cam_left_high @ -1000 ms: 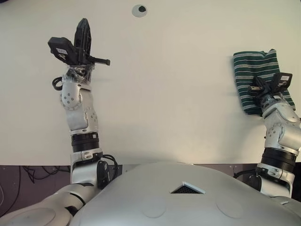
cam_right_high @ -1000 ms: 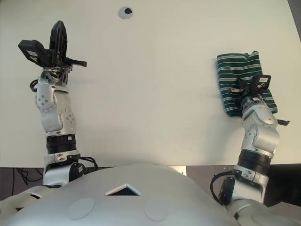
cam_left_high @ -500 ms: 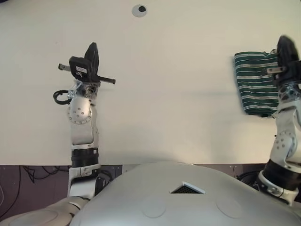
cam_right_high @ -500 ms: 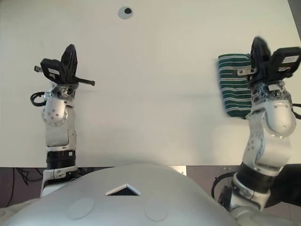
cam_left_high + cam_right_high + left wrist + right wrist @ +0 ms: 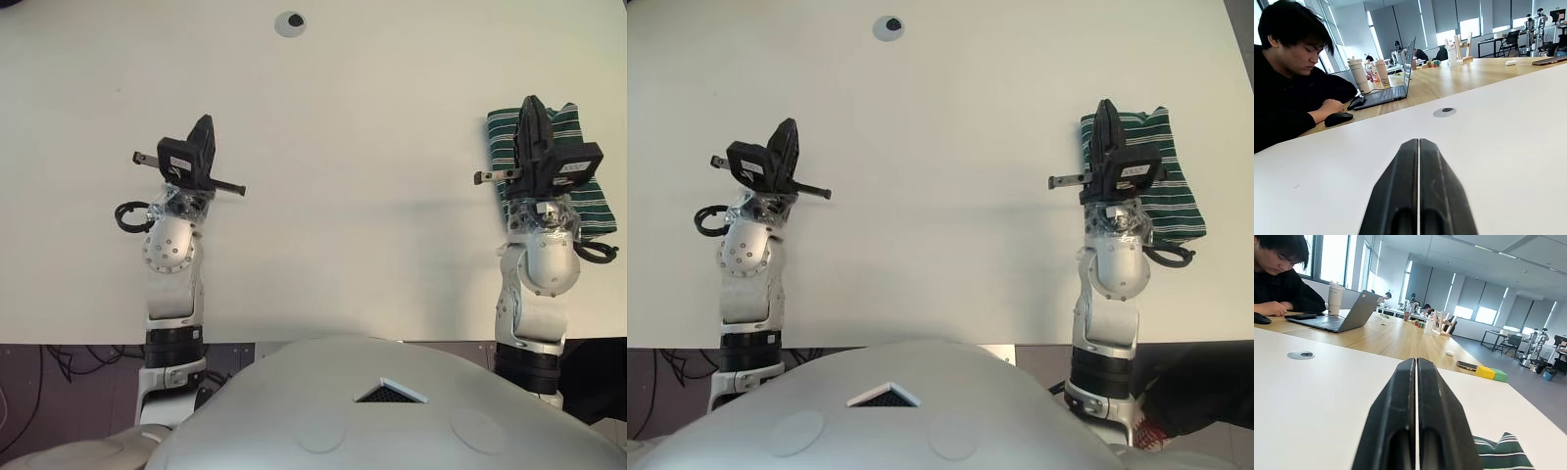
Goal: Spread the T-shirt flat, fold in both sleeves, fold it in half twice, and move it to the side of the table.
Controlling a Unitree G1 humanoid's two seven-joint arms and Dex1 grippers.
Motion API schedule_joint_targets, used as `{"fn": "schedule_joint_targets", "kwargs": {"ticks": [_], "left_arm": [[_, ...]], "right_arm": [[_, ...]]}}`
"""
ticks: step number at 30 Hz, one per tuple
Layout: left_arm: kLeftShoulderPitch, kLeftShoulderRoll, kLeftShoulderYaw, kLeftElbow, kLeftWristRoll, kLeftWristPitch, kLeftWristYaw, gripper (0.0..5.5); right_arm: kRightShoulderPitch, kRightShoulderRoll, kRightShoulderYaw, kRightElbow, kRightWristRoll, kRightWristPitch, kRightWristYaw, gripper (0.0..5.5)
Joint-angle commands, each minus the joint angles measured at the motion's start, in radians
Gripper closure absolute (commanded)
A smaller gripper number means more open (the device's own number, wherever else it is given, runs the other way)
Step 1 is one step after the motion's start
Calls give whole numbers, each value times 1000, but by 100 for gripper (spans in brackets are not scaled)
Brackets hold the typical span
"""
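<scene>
Currently, left gripper (image 5: 1419, 145) and right gripper (image 5: 1416, 363) are fully closed, holding nothing; folded shirt (image 5: 1172, 201) lies near the right gripper.

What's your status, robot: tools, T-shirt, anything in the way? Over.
Left tool shut, right tool shut, both holding nothing. T-shirt folded, lying at right side of table. Round grommet far across, not in the way.
</scene>
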Motion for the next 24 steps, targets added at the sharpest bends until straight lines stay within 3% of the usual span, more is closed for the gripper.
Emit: {"fn": "schedule_joint_targets", "kwargs": {"ticks": [1,14,24], "left_arm": [[20,21,-1,-52,14,47,1,550],[64,52,-11,-147,10,104,-12,550],[199,109,72,-421,-63,262,-63,550]], "right_arm": [[42,-16,-7,-55,-43,8,-9,545],[155,8,-15,-165,-99,67,-35,545],[413,37,-21,-504,-93,202,-26,545]]}}
